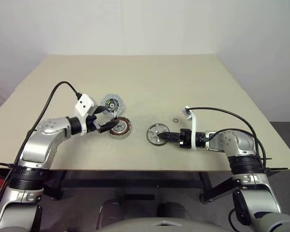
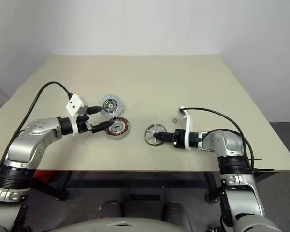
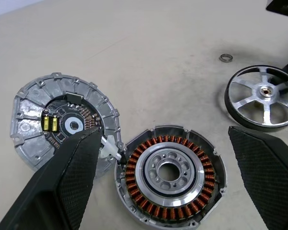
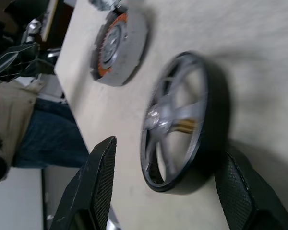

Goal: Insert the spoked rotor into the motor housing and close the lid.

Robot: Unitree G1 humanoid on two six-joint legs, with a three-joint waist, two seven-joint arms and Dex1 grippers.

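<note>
The spoked rotor (image 1: 156, 133) is lying flat on the beige desk (image 1: 150, 82), a little right of the desk's middle and near its front edge. The motor housing (image 1: 120, 128), with copper-brown coils ringing its inside, is lying to the rotor's left, apart from it. The lid (image 1: 111, 103) is lying flat just behind the housing, toward the far side of the desk, and the two are nearly touching; a small white connector (image 3: 110, 148) is showing between them in the left wrist view. A small metal ring (image 1: 176, 120) is resting on the desk just behind and to the right of the rotor.

The left gripper (image 1: 108, 118) is being held over the housing and lid with its fingers (image 3: 67, 182) spread wide; nothing is being gripped by them, and in the left wrist view the housing is seen between the two fingers, lower on the desk. The right gripper (image 1: 165, 137) is being pointed leftward at the rotor's right rim, low over the desk. Its fingers (image 4: 93, 182) are standing apart, one on each side of the rotor's near rim in the right wrist view, and the rotor is not being clamped: it is lying on the desk.

A person's clothed leg (image 4: 48, 139) is showing beyond the desk edge in the right wrist view.
</note>
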